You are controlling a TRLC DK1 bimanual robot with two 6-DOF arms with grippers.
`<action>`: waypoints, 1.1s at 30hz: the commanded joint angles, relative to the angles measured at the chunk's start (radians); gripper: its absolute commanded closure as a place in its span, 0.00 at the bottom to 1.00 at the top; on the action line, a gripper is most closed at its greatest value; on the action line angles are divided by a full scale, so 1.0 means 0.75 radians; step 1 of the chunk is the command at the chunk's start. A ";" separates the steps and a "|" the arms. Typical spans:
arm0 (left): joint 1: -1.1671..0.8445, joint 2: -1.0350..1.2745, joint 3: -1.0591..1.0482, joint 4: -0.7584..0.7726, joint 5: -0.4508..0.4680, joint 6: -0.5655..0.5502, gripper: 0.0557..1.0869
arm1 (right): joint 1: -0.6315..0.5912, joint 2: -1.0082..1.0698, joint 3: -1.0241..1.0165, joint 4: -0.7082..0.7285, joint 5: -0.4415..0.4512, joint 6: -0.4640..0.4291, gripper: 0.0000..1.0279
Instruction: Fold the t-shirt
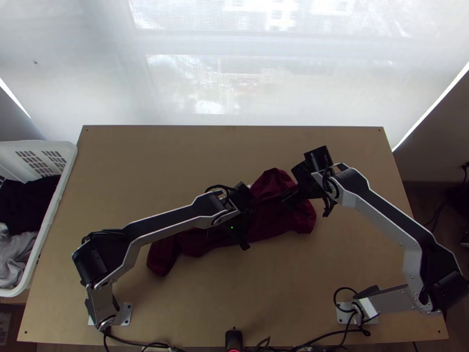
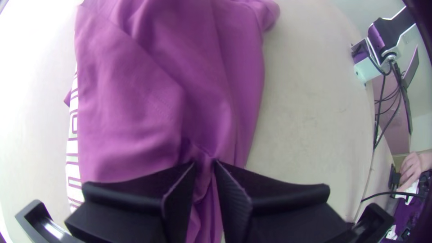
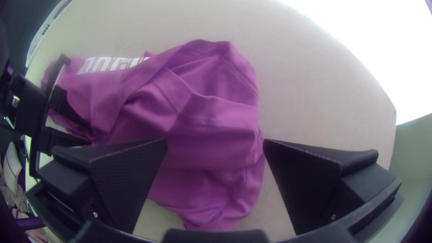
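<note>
The t-shirt, dark red from above, lies bunched in a long strip across the middle of the table. My left gripper is over its middle; in the left wrist view the left gripper is shut on a pinch of the shirt, with creases running to the fingertips. My right gripper is above the shirt's right end. Seen from its own wrist, the right gripper stands open over the cloth, whose layers overlap loosely. White lettering shows along one edge of the shirt.
A white basket holding dark and grey cloth stands at the table's left. Bare tabletop lies beyond the shirt, and more of it on the near side. A small black device sits at the near edge. A person's hand rests off the table.
</note>
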 commanded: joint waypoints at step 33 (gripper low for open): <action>0.027 0.010 0.039 -0.045 0.005 0.050 0.84 | -0.012 -0.030 -0.052 0.009 0.002 -0.003 0.04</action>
